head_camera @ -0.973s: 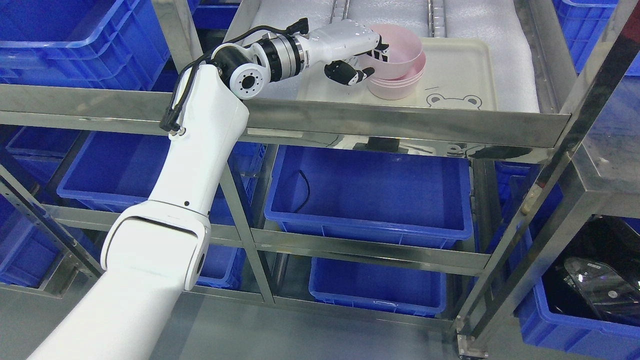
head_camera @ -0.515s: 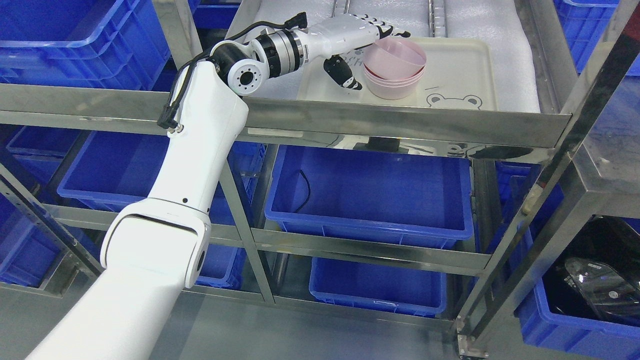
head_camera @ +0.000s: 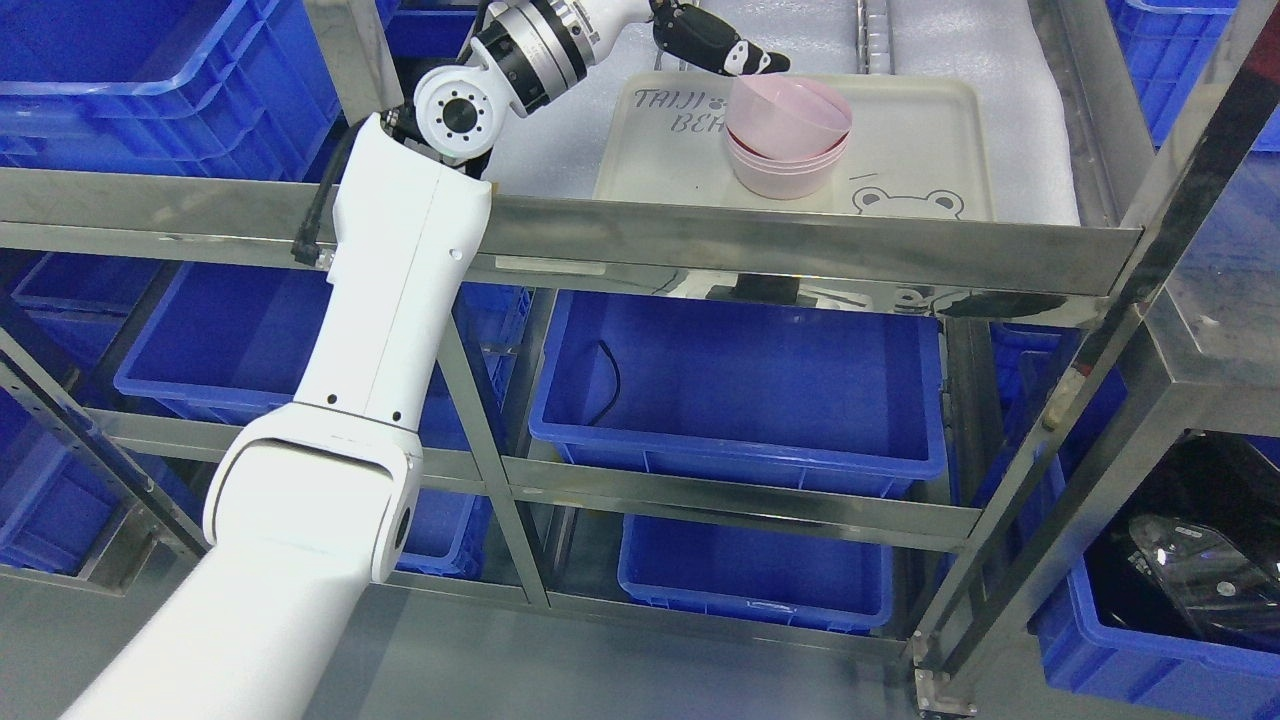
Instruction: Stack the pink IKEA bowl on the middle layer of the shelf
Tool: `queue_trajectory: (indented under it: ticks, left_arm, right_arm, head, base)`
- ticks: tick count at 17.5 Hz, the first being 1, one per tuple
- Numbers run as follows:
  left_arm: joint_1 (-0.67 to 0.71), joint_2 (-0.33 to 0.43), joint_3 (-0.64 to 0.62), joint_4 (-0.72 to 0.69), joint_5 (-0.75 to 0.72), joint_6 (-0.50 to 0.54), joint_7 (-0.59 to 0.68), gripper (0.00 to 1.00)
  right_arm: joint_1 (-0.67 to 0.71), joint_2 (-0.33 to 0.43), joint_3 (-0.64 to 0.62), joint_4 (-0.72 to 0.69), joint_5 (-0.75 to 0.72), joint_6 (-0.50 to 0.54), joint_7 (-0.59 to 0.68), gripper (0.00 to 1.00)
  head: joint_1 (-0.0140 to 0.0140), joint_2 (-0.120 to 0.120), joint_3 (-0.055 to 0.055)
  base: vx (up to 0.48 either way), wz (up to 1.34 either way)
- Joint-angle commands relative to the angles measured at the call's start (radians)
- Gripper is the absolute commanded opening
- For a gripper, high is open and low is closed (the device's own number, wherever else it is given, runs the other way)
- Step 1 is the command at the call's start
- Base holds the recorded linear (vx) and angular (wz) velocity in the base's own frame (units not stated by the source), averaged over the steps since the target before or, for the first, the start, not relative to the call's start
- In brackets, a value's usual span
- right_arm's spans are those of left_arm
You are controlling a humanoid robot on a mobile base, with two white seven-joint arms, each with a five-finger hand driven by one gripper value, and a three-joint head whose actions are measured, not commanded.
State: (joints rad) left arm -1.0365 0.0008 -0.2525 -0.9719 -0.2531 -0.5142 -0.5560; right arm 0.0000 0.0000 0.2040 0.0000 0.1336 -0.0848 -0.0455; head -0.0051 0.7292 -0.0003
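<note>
Nearest the camera, the left arm (head_camera: pixel 330 480) enters from the lower left and rises in front of the steel shelf frame (head_camera: pixel 800 255). Behind it, blue bins occupy the lower levels: a large blue bin (head_camera: pixel 740 390) directly under the middle shelf, and a smaller blue bin (head_camera: pixel 755 575) below that. At the far right, a bin holds a dark object under clear film (head_camera: pixel 1190 560).

The front rail of the middle shelf runs from the left edge of the view to the angled upright. Beyond the rail, a cream tray (head_camera: pixel 930 130) lies on white foam padding (head_camera: pixel 960 40). The stack of pink bowls (head_camera: pixel 788 135) stands on the tray, left of its centre; the top bowl sits tilted in the ones beneath it.

The left hand (head_camera: pixel 715 45) is at the top edge, up and to the left of the stack. Its dark fingers (head_camera: pixel 745 58) are extended and hold nothing; the fingertips are just beside the rim of the top bowl, and contact cannot be determined.

Legible print on the tray reads "TAIJI" above "BE", with the remainder hidden behind the bowls. A bear-face outline (head_camera: pixel 908 203) is printed near the front edge of the tray.

The right half of the tray is bare. The angled upright (head_camera: pixel 1150 230) bounds the shelf on the right.
</note>
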Motion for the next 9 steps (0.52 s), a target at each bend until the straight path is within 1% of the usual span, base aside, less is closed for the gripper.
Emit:
queue_trajectory:
  ticks: [1,2,3,5,6,7,9]
  left_arm:
    - [0.231,0.017,-0.216,-0.362,0.238,0.017,0.106,0.93]
    - [0.286,0.017,-0.294,-0.417,0.236,0.016,0.210,0.94]
    - [0.327,0.017,-0.345,-0.441,0.233,0.013,0.243,0.94]
    - [0.418,0.017,-0.414,-0.487,0.198,-0.006,0.246,0.94]
    - [0.467,0.017,-0.431,-0.487,0.158,-0.033,0.246,0.94]
    - [0.534,0.017,-0.435,-0.484,0.114,-0.074,0.245,0.94]
    - [0.654,0.017,-0.432,-0.481,0.075,-0.133,0.243,0.94]
  right_arm:
    - [0.015,-0.017,0.000,-0.017,0.000,0.000,-0.001,1.00]
    - [0.015,-0.017,0.000,-0.017,0.000,0.000,-0.001,1.00]
    - [0.015,-0.017,0.000,-0.017,0.000,0.000,-0.001,1.00]
    - [0.015,-0.017,0.000,-0.017,0.000,0.000,-0.001,1.00]
    - [0.015,-0.017,0.000,-0.017,0.000,0.000,-0.001,1.00]
    - [0.015,-0.017,0.000,-0.017,0.000,0.000,-0.001,1.00]
    - [0.015,-0.017,0.000,-0.017,0.000,0.000,-0.001,1.00]
  head:
    - [0.0000,0.000,0.000]
    - [0.0000,0.000,0.000]
    - [0.0000,0.000,0.000]
    - [0.0000,0.000,0.000]
    - [0.0000,0.000,0.000]
    - [0.0000,0.000,0.000]
    - [0.0000,0.000,0.000]
  base:
    - [0.000,0.00]
    - [0.000,0.00]
    - [0.000,0.00]
    - [0.000,0.00]
    - [0.000,0.00]
    - [0.000,0.00]
    - [0.000,0.00]
